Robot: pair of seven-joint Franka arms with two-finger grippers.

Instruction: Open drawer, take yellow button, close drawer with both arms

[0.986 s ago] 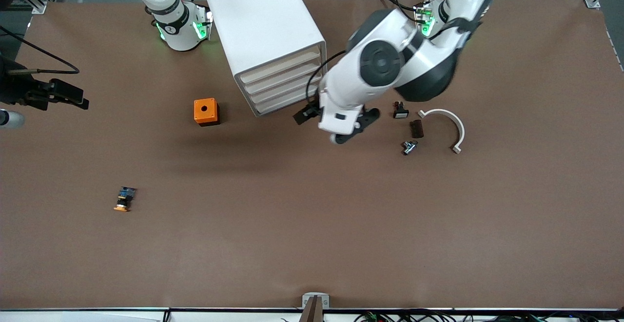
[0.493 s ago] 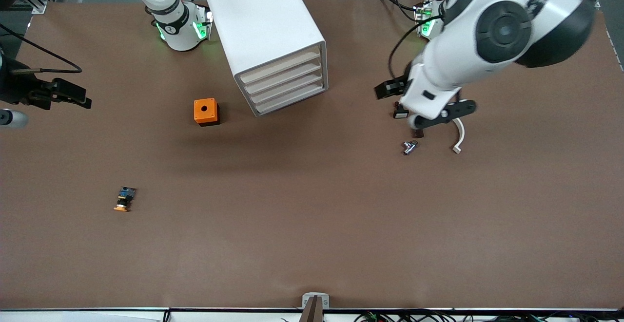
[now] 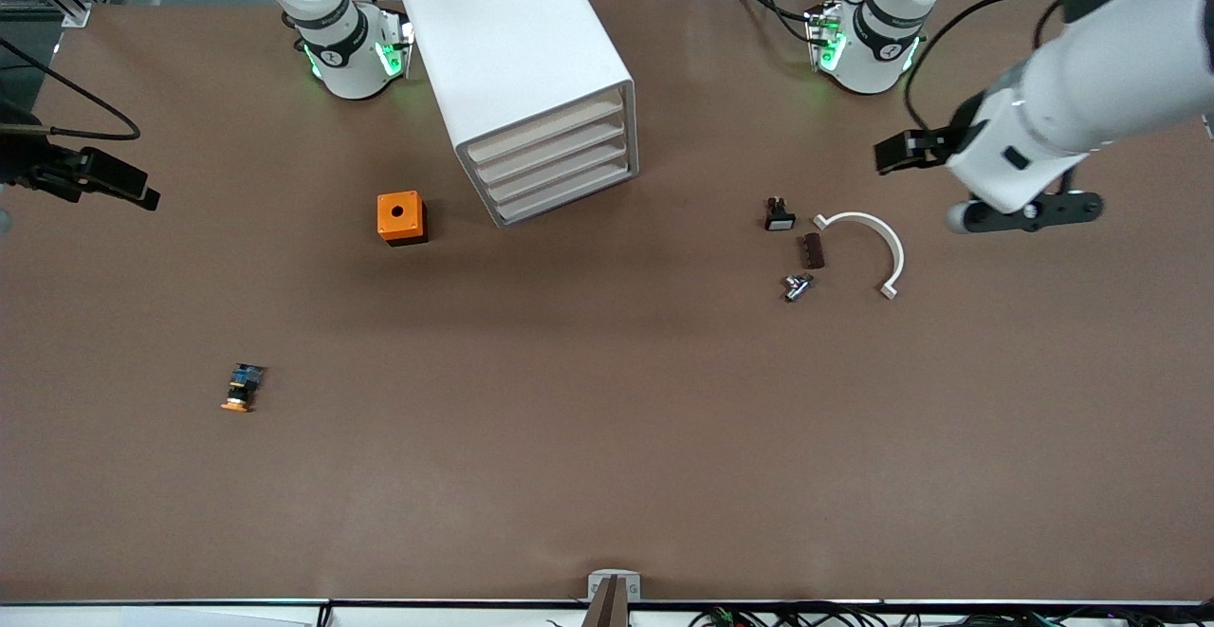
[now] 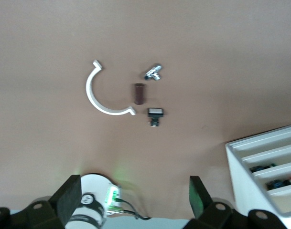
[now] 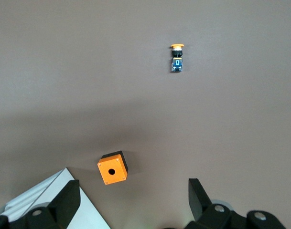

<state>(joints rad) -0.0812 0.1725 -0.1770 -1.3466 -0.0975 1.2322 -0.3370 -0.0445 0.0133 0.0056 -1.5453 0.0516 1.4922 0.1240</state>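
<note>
Both grippers raised, fingers apart: left gripper [image 4: 133, 202] over bare table [image 3: 607, 475]; right gripper [image 5: 133, 202] over the table's right-arm end; button [image 3: 243, 388] near the front camera; drawers [image 3: 550, 167] closed.

White four-drawer cabinet [image 3: 526, 77], drawers shut, between the arm bases. Orange cube with round hole [image 3: 401, 217] beside it, toward the right arm's end. Tiny orange-capped button [image 3: 242, 388] lies nearer the camera. Left gripper [image 3: 1024, 212] over bare brown table [image 3: 607, 437], near white curved bracket [image 3: 873, 248]. Right gripper [image 3: 95, 179] at table edge.
</note>
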